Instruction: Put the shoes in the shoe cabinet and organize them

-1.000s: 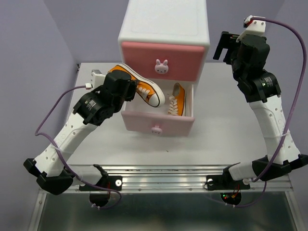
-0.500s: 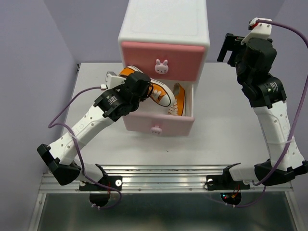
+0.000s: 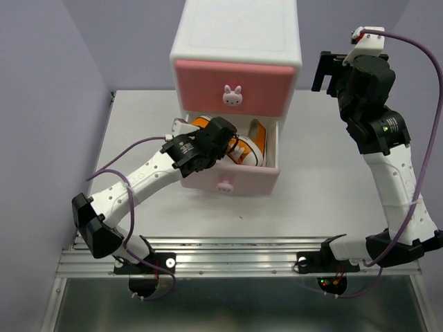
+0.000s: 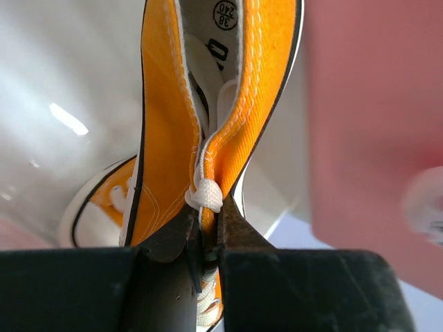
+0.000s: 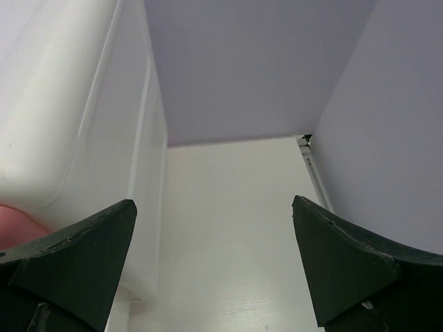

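The white shoe cabinet [image 3: 239, 34] stands at the back, its deeper pink upper drawer [image 3: 235, 86] shut and its pale pink lower drawer [image 3: 228, 178] pulled out. My left gripper [image 3: 223, 142] is shut on an orange sneaker [image 3: 241, 149] and holds it inside the open drawer; in the left wrist view its jaws pinch the shoe's side [image 4: 208, 159] at the laces. A second orange sneaker [image 3: 257, 133] lies in the drawer on the right, and also shows in the left wrist view [image 4: 104, 207]. My right gripper [image 3: 327, 69] is open and empty, raised beside the cabinet's right side. The black sneakers are out of view.
The cabinet's right wall [image 5: 83, 138] fills the left of the right wrist view, with bare table [image 5: 235, 228] beyond. Purple walls [image 3: 41, 104] close in the table on the left, the back and the right. A metal rail [image 3: 242, 259] runs along the near edge.
My left arm has carried the orange sneaker rightward and down, from outside the drawer's left edge into the open lower drawer. The right arm has barely moved.
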`<control>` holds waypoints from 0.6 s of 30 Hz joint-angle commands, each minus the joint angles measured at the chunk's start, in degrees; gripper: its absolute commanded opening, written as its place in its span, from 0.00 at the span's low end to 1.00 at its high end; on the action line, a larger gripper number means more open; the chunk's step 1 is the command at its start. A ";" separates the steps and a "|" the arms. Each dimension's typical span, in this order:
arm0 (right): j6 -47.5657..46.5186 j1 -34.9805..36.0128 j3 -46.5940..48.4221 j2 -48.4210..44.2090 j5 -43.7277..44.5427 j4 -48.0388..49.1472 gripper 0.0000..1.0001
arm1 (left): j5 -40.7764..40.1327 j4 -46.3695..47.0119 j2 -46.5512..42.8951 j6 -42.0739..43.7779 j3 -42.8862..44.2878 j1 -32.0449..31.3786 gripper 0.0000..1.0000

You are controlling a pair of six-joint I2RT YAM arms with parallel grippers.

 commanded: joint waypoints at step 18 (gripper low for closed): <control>-1.64 -0.04 -1.88 0.94 -2.26 1.65 1.00 | 16.86 28.81 -4.54 29.81 -11.41 7.33 0.00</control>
